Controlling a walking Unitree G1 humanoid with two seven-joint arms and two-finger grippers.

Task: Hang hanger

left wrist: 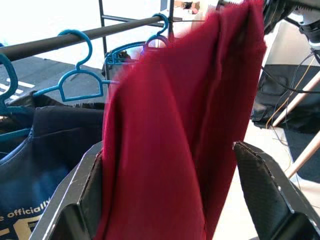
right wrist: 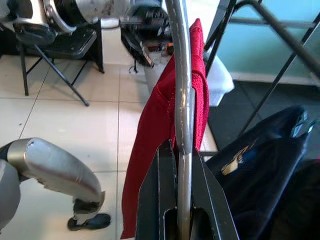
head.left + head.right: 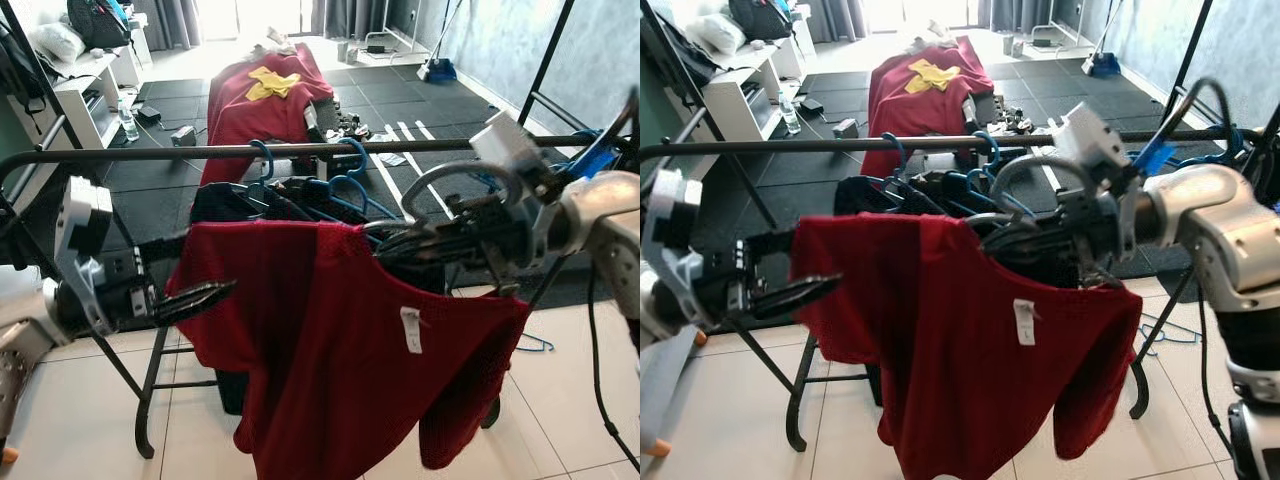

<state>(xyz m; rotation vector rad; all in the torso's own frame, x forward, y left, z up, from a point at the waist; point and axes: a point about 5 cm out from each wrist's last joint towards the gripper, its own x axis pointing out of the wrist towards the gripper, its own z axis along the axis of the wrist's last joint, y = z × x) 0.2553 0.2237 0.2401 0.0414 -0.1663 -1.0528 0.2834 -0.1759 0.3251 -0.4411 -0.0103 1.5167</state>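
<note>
Red cloth of the shirt (image 3: 340,340) is draped on a grey hanger (image 2: 181,90), held in front of the rack rail (image 3: 250,150) and just below it. The hook could miss the rail or snag the blue hangers (image 3: 345,180) crowded behind the fingers, and the shirt could slide off if tilted. The right gripper (image 2: 181,150) is clamped on the hanger's wire. The left gripper (image 1: 170,170) has its fingers apart around the shirt's edge; contact cannot be judged, the cloth being blurred.
</note>
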